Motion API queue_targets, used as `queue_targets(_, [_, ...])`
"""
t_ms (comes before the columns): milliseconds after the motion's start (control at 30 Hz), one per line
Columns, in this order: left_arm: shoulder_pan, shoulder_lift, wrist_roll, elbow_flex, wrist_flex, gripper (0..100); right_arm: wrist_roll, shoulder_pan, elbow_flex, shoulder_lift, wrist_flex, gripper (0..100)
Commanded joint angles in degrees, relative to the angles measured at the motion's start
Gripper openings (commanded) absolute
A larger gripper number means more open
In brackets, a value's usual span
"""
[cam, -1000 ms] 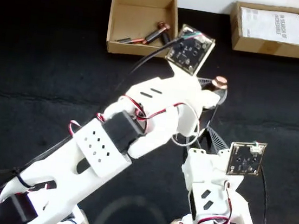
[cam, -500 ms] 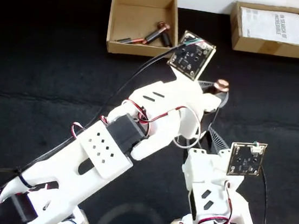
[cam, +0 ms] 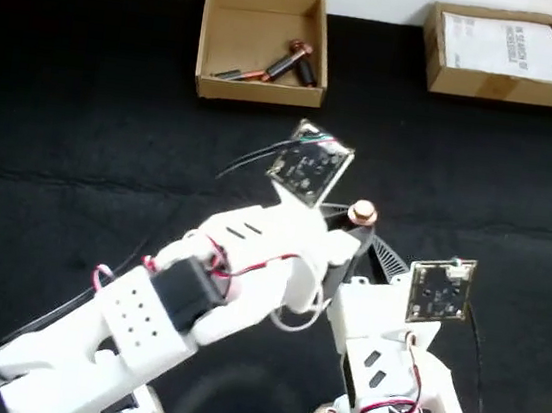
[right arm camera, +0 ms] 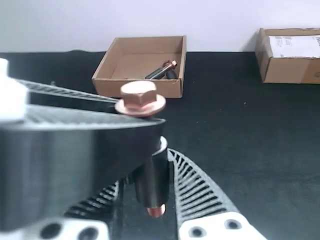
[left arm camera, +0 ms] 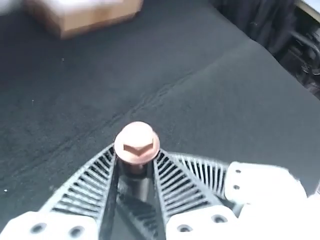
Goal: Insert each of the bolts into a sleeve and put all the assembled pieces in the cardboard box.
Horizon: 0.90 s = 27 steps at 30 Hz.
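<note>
Black cloth is covering the desk, and nearest us the two white arms are crowding together. The right gripper is sitting just beneath the action, with its jaws closed on the dark sleeve. Just beyond, the left gripper is clamping its jaws tight on the bolt, whose copper head is riding on top and whose tip is poking out below the sleeve. Far off, the cardboard box is holding assembled pieces. At far right a second box is carrying a printed sheet.
</note>
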Motion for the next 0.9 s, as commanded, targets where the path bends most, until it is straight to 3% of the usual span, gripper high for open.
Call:
queue_targets(0, [2.1, -2.4, -0.1, 2.9, 1.2, 13, 0.2, 0.1, -0.7, 0.0, -1.5, 0.6])
queue_targets(167, [2.4, -4.0, 0.0, 0.4, 10.1, 30, 1.1, 0.1, -0.7, 0.0, -1.4, 0.6])
queue_targets(500, [1.6, -12.6, -1.3, -11.1, 35.4, 30, 3.4, 2.7, -0.7, 0.0, -4.8, 0.6])
queue_targets(667, [-11.1, -21.3, -8.0, -11.4, 37.0, 30, 3.3, 2.9, -1.0, 1.5, -9.5, 0.6])
queue_targets(867, [-24.9, -28.9, -14.8, -11.3, 37.5, 30, 3.3, 2.9, -12.0, 15.9, -9.5, 0.6])
